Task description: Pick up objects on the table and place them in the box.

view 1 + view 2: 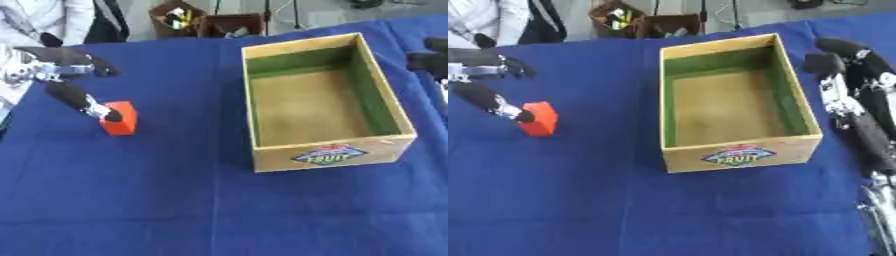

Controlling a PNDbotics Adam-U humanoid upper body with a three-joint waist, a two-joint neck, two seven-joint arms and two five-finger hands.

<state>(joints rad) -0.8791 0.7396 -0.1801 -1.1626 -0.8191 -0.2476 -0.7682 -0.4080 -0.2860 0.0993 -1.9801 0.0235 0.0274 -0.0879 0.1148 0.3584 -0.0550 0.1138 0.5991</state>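
An orange block (121, 119) lies on the blue cloth at the left. My left hand (52, 67) hovers over it, open, with its fingers spread. The lower finger (83, 100) reaches down and its tip touches the block's upper left edge, while the upper fingers stretch out above and clear of it. The wooden box (332, 150), green on its inner walls and with a fruit label on its front, stands right of centre with nothing inside. My right hand (850, 80) rests open beside the box's right wall, fingers pointing away from me.
The blue cloth (175, 200) covers the whole table, with bare cloth between the block and the box and across the front. Brown containers (206, 22) holding small items stand beyond the far edge.
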